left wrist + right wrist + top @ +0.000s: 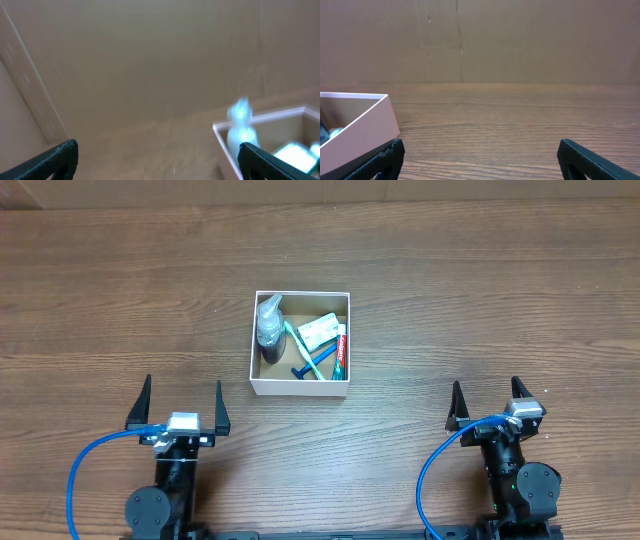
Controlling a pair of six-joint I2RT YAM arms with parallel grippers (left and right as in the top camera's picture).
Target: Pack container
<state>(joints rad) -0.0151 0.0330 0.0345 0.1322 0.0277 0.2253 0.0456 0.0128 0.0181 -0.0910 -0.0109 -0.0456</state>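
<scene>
Left gripper [183,393] and right gripper [486,392]: jaws spread wide, nothing held. Both arms are raised at the near edge of the brown wood-grain table [480,290], pointing toward its far side. Container [300,387] stands between them, further out, well apart from both, with toiletries [305,345] inside.

Left wrist view: blurred. Plain cardboard wall [150,60] behind, container corner at lower right.

Right wrist view: sharp. Same cardboard wall, table grain ahead, container corner at lower left.

Container [300,387] white outside, brown inside; table [480,300] brown wood-grain; bottle [268,326] grey.
</scene>
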